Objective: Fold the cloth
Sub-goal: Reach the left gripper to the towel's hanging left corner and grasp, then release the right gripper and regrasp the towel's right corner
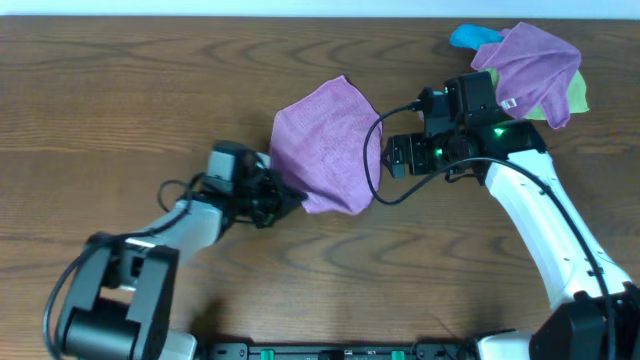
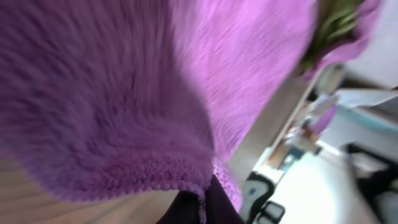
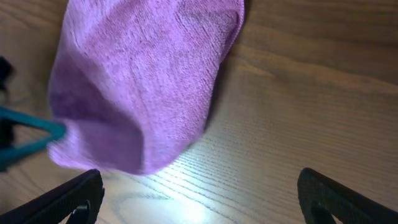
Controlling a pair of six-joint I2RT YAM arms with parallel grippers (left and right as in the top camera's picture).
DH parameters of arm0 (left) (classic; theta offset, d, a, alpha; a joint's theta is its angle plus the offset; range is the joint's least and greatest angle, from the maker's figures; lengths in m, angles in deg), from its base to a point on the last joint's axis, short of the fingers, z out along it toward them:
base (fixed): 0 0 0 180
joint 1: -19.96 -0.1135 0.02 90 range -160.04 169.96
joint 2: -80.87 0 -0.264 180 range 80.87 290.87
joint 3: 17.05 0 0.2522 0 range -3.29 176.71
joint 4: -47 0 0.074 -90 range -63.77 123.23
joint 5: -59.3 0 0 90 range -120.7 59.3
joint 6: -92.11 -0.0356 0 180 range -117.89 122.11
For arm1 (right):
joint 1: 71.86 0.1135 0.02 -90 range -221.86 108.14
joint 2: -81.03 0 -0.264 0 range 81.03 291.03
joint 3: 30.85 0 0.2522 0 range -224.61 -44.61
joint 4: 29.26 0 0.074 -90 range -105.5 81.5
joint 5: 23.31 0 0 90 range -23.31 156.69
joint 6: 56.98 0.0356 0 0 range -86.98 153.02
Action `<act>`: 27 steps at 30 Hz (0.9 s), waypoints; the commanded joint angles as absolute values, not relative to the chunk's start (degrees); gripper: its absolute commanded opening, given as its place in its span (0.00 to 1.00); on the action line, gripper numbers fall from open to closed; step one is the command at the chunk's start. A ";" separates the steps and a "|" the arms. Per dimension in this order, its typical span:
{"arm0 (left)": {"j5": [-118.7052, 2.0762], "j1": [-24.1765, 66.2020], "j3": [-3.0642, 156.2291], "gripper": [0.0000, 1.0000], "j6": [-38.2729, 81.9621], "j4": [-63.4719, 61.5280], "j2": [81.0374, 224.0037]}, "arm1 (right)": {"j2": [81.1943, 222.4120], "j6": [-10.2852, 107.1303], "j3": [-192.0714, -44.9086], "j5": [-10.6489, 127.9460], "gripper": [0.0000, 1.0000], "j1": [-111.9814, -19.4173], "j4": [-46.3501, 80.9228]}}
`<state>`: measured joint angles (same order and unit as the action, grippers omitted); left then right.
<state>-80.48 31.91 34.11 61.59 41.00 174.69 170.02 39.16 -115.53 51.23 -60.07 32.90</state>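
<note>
Clearly the weak spot is the grip: the left tool is closed on one lower-left corner of the purple cloth. The cloth sits mid-counter, bunched and partly raised rather than lying flat. In the left wrist view only a thin hem seems to be pinched, so a sharp pull could let it slip free. The right tool hangs with its fingers spread wide and holding nothing, just beside the cloth's right edge. If it closes there, it may catch a doubled layer instead of a single corner. A black cable loops against that same edge and could snag the fabric. Behind the right arm lies a pile of spare cloths, near the far edge of the counter, where a swinging wrist might drag it. To the left and toward the front the wood is bare, which leaves room to spread the cloth out.
</note>
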 commanded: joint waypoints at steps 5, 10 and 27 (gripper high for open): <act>-85.26 19.12 34.46 0.06 57.29 39.76 166.76 | 170.17 41.38 -106.52 48.28 0.99 -60.18 27.99; -85.26 16.98 34.46 0.06 53.70 34.93 166.02 | 170.17 47.00 -98.11 41.83 0.99 -59.85 18.08; -84.11 13.22 39.91 0.05 52.26 33.49 166.02 | 172.93 62.10 -86.52 48.08 0.82 -53.65 -11.23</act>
<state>-84.13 13.46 38.57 53.24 33.62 166.26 170.85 59.09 -87.01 44.69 -54.24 -9.96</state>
